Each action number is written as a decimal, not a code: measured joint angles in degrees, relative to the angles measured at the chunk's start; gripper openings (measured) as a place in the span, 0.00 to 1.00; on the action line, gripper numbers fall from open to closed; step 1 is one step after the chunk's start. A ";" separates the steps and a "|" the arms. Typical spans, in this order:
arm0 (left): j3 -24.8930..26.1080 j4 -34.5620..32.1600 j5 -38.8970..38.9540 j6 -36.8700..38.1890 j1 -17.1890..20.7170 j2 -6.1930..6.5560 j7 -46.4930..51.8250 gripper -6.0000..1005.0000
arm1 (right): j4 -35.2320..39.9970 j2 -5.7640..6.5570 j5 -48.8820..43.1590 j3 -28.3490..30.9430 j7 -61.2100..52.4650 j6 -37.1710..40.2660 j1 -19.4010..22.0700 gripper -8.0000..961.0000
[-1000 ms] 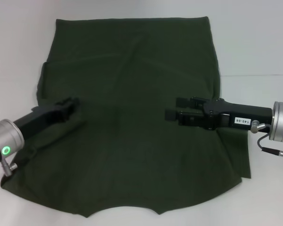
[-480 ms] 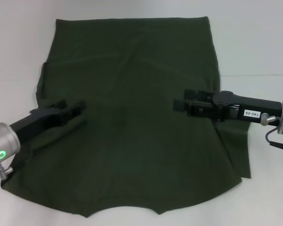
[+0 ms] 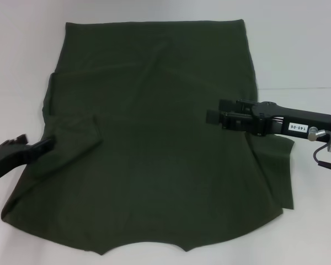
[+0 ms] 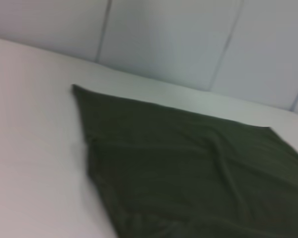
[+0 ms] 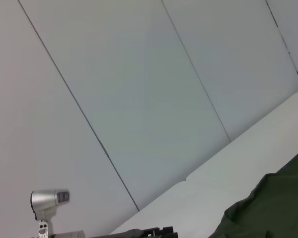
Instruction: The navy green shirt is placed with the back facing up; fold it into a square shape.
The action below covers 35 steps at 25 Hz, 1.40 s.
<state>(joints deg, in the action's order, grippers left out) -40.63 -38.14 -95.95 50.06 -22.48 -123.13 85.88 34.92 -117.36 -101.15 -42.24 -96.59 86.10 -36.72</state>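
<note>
Navy green shirt (image 3: 154, 143) lay flat on white table (image 3: 298, 49). Left gripper (image 3: 47, 143) at left sleeve, right gripper (image 3: 212, 113) over right side, fingers apart; couldn't tell left's.

Black right gripper (image 3: 212, 116), white "140-06" label, silver wrist, black cable

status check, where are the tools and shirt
Left tool at shirt's left edge, right tool over its right side. Navy green shirt flat, unfolded. Nothing in the way.

white table (image 3: 298, 44) | pale panelled wall (image 5: 139, 99) behind
</note>
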 joint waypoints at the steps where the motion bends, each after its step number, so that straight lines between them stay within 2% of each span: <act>1: 0.05 0.00 0.12 -0.58 0.32 0.05 0.14 0.84 | -0.01 -0.01 0.00 0.00 0.00 -0.01 0.00 0.91; 12: 0.29 1.55 -0.57 -1.88 1.48 0.53 0.10 0.84 | -0.03 -0.33 -0.01 -0.04 0.00 -0.04 -0.11 0.91; 21: -1.39 1.84 -3.19 -1.19 1.35 -0.05 0.36 0.84 | -0.03 -0.51 -0.01 -0.04 0.21 -0.01 -0.01 0.91; 35: -1.14 1.43 -3.14 -0.97 0.94 -0.09 0.25 0.83 | -0.03 -0.59 -0.01 -0.04 0.45 0.16 0.34 0.90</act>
<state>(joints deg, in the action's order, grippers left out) -41.77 -36.71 -99.09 49.09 -21.53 -123.22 86.13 34.89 -117.95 -101.16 -42.28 -96.15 86.26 -36.38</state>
